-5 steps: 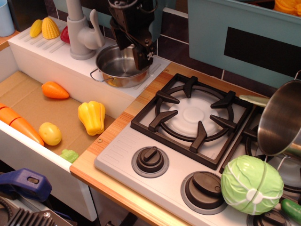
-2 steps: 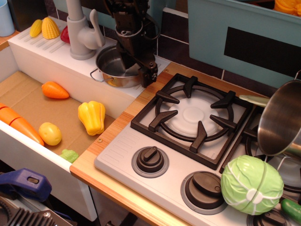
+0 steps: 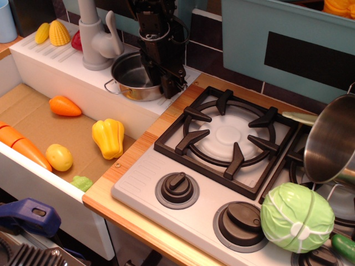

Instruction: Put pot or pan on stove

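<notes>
Where the white ledge meets the faucet (image 3: pixel 95 34), we record the small steel pot (image 3: pixel 130 75), off the stove (image 3: pixel 233 166), whose near burner grate (image 3: pixel 228 136) is bare. We note the gripper (image 3: pixel 166 84) at the pot's right rim, one finger inside; we cannot tell whether it pinches the rim.

A grey faucet (image 3: pixel 95 34) stands on the white ledge (image 3: pixel 55 64), with 2 yellow corn pieces (image 3: pixel 52 33) behind it. In the cardboard-lined sink (image 3: pixel 33 119) lie an orange pepper (image 3: pixel 64 106), a yellow pepper (image 3: pixel 108 137), a lemon (image 3: pixel 59 157) and a carrot (image 3: pixel 22 145). A green cabbage (image 3: pixel 297 217) sits beside a large tilted steel pot (image 3: pixel 333 141).
</notes>
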You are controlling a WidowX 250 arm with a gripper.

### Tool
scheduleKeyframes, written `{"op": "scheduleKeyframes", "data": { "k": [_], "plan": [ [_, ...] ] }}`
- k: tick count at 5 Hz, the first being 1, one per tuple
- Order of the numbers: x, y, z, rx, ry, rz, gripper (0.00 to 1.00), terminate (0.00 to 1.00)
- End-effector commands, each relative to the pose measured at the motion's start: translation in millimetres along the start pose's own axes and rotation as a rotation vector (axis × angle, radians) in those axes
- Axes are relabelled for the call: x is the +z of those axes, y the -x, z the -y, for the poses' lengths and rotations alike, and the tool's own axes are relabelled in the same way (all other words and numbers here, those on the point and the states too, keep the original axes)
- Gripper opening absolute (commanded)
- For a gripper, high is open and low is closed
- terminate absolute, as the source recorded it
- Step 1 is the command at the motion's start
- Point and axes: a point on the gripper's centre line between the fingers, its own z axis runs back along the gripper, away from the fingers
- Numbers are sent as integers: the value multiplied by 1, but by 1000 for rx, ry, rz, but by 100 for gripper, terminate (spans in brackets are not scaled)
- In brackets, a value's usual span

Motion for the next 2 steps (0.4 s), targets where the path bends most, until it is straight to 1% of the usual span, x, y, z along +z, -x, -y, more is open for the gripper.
{"op": "scheduleKeyframes", "data": {
  "k": [1,2],
  "plan": [
    [33,-9,1,40,-21,6,0,0],
    [55,-6,19,171,-64,9,0,0]
  ]
}}
